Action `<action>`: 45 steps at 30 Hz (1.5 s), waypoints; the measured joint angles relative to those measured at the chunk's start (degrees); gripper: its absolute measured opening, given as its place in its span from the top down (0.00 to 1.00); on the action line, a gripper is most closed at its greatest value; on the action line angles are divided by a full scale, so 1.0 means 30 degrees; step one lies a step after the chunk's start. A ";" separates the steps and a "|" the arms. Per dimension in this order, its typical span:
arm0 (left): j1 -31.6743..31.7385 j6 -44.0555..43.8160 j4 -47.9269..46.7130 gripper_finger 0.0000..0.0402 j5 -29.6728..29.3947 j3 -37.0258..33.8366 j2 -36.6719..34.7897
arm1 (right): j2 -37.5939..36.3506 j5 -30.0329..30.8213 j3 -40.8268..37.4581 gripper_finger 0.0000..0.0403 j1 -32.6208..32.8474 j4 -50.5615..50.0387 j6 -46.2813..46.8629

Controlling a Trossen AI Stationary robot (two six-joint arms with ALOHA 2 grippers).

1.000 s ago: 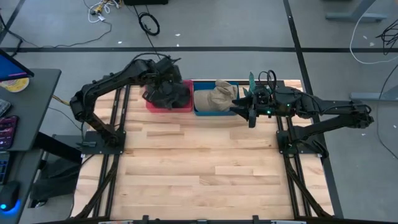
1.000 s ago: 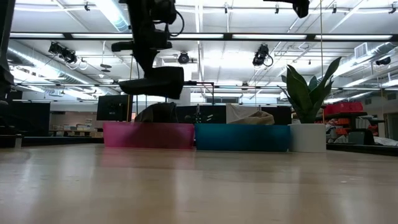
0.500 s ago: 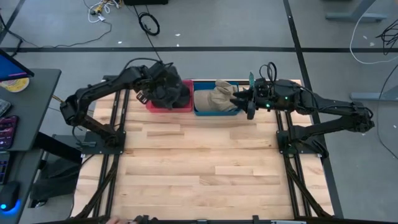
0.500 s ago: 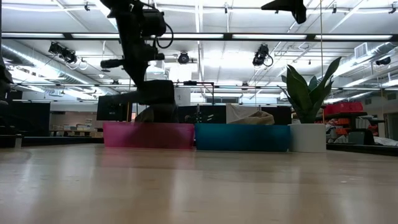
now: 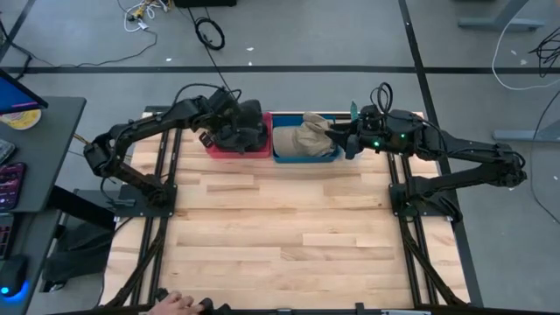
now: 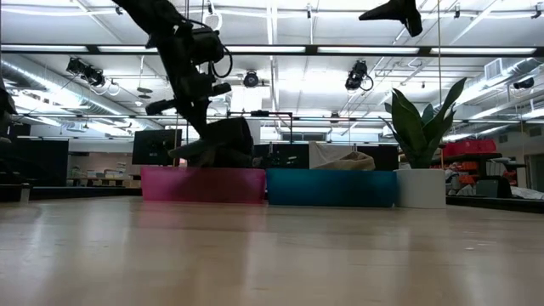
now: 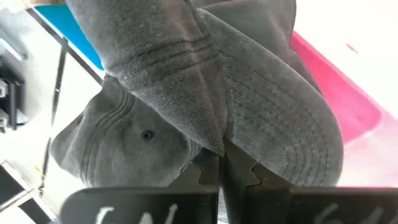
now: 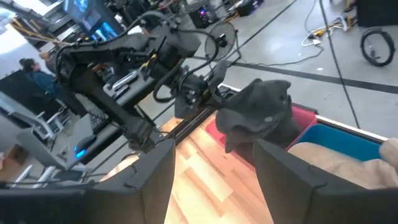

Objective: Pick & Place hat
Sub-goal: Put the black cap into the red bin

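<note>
A dark grey hat [image 5: 243, 131] hangs over the pink bin [image 5: 236, 150] at the table's far edge, with my left gripper [image 5: 226, 129] shut on it. In the low view the dark grey hat [image 6: 217, 146] reaches down to the rim of the pink bin [image 6: 204, 184]; whether it touches the bin I cannot tell. A beige hat [image 5: 303, 137] lies in the blue bin [image 5: 302, 158] beside it. My right gripper [image 5: 344, 142] stands open, raised over the blue bin's right end, holding nothing. My left gripper pinches a gathered fold of the hat's cloth [image 7: 215, 142] between its two shut fingers [image 7: 239, 177], next to the stitched brim [image 7: 292, 127]. The fingers slant down from the table's left. The hat hangs below them, slack, over the pink bin [image 7: 339, 81].
A potted plant [image 6: 419, 127] in a white pot stands right of the blue bin [image 6: 331, 187]. The wide wooden tabletop [image 5: 289, 236] lies in front of the bins. A person's hand [image 5: 175, 304] shows at the near edge.
My left gripper has gone down toward the pink bin, rolling its wrist, still shut on the dark grey hat. The hat has sunk a little at the bin's rim. My right gripper has swung a little toward the table's far edge and stays open.
</note>
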 joint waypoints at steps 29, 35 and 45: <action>0.2539 0.0595 0.1674 1.00 0.2054 -0.3748 -0.0185 | 0.1802 0.0117 -0.0007 0.46 0.0000 0.0741 0.0982; 0.2524 0.0767 0.2745 1.00 0.2116 -0.4813 -0.0207 | 0.1802 0.0112 -0.0007 0.46 0.0000 0.0731 0.0982; 0.2512 0.1876 0.4199 1.00 0.2557 -0.5057 0.0170 | 0.1802 0.0104 -0.0007 0.46 0.0004 0.0724 0.1012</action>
